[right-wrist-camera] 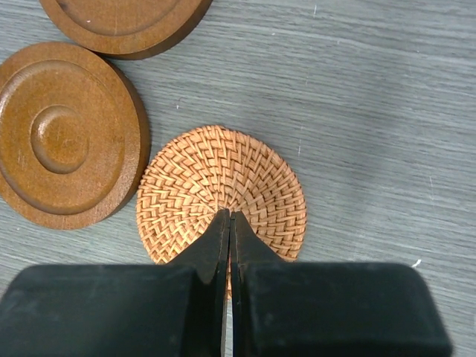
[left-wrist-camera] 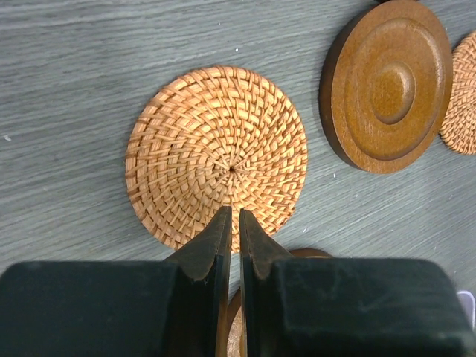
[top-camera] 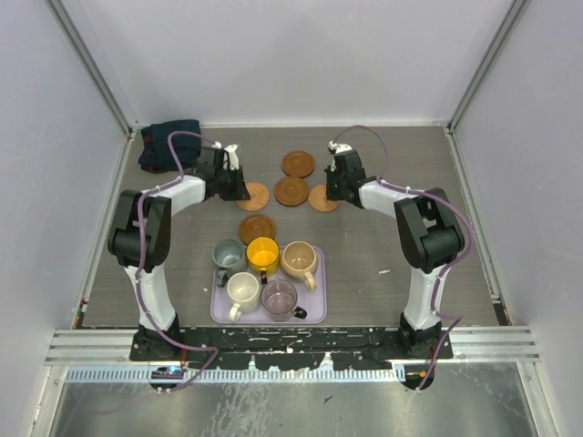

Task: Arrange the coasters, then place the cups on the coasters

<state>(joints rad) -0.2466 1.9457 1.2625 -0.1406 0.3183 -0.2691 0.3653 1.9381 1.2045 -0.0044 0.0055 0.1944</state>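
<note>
Five coasters lie at mid-table: two woven orange ones (top-camera: 255,195) (top-camera: 322,198) and three dark wooden ones (top-camera: 298,164) (top-camera: 291,191) (top-camera: 257,228). My left gripper (top-camera: 240,188) (left-wrist-camera: 232,216) is shut, its tips over the near part of the left woven coaster (left-wrist-camera: 216,149), with nothing between them. My right gripper (top-camera: 332,190) (right-wrist-camera: 229,216) is shut too, tips at the centre of the right woven coaster (right-wrist-camera: 223,175). Whether either touches its coaster I cannot tell. Five cups stand on the tray: grey-green (top-camera: 228,256), yellow (top-camera: 263,255), tan (top-camera: 300,259), cream (top-camera: 243,289), mauve (top-camera: 280,296).
The lavender tray (top-camera: 315,308) sits near the front between the arm bases. A dark folded cloth (top-camera: 168,146) lies at the back left corner. Wooden coasters (left-wrist-camera: 387,82) (right-wrist-camera: 67,137) (right-wrist-camera: 126,22) lie close beside each gripper. Enclosure walls border the table.
</note>
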